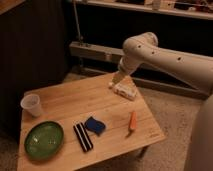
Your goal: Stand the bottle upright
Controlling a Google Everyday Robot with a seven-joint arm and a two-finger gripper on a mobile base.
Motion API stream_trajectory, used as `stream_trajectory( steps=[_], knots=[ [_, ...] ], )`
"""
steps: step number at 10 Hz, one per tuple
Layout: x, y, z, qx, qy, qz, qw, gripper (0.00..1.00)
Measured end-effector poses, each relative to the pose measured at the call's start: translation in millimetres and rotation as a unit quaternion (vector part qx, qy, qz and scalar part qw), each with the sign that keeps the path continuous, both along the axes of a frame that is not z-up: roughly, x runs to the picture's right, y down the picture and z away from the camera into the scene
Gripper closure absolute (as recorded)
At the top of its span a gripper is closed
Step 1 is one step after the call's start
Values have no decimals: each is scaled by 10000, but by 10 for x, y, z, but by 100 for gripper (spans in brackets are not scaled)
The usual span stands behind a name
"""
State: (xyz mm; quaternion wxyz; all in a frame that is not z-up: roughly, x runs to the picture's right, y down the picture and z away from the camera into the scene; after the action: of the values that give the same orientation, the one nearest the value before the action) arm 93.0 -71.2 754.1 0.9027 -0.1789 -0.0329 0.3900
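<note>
The bottle lay on its side at the far right of the table, so it was not yet upright. The gripper hung well above the table. I could not tell whether the gripper was open or closed. Grasping and raising seemed left to do.
</note>
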Motion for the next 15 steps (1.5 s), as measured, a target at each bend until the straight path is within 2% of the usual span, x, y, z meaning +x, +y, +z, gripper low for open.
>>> stream_trajectory(
  steps=[3,4,6,8,9,11,12,15],
  knots=[
    [-34,2,23,45,-136,-42,9999,35],
    [-45,-19,85,48,-218,-153,9996,35],
    [-146,-78,470,-93,-417,-564,9975,35],
    [-187,-165,937,-415,-432,-1079,9924,35],
    [-214,-210,1136,-581,-376,-1384,9880,35],
    [-276,-271,1411,-864,-188,-1891,9780,35],
    [-271,-296,1468,-934,-121,-2023,9748,35],
    [-241,-203,1512,-1008,-122,-1985,9748,35]
  ],
)
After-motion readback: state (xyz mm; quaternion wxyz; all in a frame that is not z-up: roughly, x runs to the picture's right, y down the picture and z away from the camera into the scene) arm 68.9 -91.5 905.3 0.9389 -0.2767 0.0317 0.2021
